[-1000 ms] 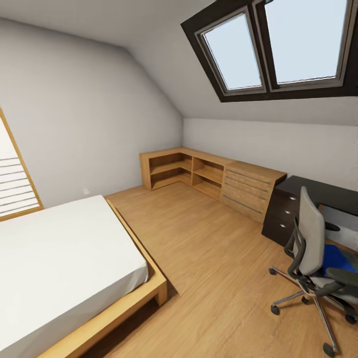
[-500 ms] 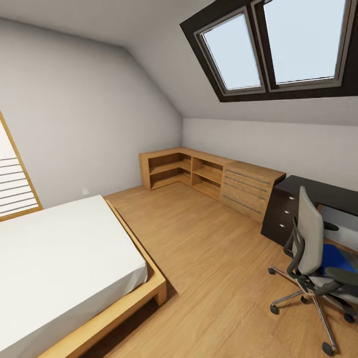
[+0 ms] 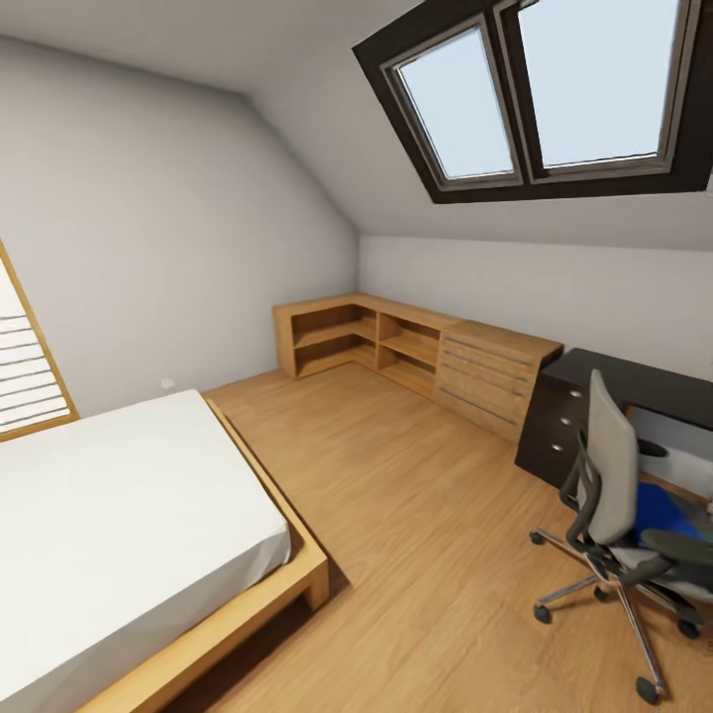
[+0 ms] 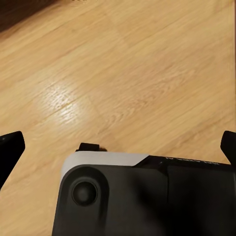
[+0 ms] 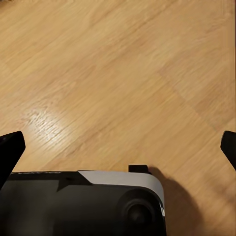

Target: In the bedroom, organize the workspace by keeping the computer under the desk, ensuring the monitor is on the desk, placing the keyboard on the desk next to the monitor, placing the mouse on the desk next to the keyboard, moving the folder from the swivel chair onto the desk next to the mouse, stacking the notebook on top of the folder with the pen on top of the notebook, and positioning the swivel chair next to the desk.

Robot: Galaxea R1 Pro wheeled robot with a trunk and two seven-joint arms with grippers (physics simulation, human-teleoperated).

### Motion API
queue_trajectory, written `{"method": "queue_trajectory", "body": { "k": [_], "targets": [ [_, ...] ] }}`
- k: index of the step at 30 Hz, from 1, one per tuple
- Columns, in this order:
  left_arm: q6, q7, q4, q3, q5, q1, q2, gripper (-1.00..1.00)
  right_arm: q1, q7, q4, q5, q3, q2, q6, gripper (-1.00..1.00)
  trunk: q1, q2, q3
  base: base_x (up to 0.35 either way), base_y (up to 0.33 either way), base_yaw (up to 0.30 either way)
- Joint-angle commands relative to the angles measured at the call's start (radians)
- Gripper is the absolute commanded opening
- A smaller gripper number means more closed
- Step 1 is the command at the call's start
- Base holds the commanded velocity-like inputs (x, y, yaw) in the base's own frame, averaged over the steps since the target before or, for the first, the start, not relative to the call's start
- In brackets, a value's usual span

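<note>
swivel chair (image 3: 606, 495) in front of desk (image 3: 634, 381) | folder (image 3: 662, 507) on chair seat, away from both grippers | left gripper (image 4: 118, 147) spread wide, empty | right gripper (image 5: 118, 147) spread wide, empty

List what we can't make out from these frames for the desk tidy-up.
- Desk, head view: cut off by the right edge, most of the top out of frame.
- Folder, head view: a blue patch on the seat, partly hidden by the chair back and armrest.
- Dark oval beside the chair back: too small to identify.
</note>
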Motion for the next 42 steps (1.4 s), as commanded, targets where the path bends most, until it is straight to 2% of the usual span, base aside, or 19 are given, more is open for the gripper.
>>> {"method": "queue_trajectory", "body": {
  "k": [1,12,27,42],
  "targets": [
    [-0.002,-0.001,0.000,0.003,0.004,0.000,0.000,1.00,0.000,0.000,0.000,-0.001,-0.001,0.000,-0.002,1.00,0.000,-0.001,-0.001,0.000,0.000,-0.188],
    [-0.002,-0.002,0.000,0.003,0.004,0.000,0.000,1.00,0.000,0.000,0.000,0.000,-0.001,0.001,-0.003,1.00,0.000,-0.001,0.003,0.025,0.024,-0.237],
    [-0.002,-0.001,0.000,0.003,0.005,0.000,0.000,1.00,0.000,0.000,0.000,0.001,-0.001,0.001,-0.003,1.00,0.000,-0.001,0.009,0.201,0.176,-0.251],
    [-0.002,-0.001,0.000,0.004,0.005,0.000,0.000,1.00,0.000,0.000,0.000,0.001,-0.001,0.001,-0.003,1.00,0.000,-0.001,0.010,0.021,0.015,-0.257]
  ]
}}
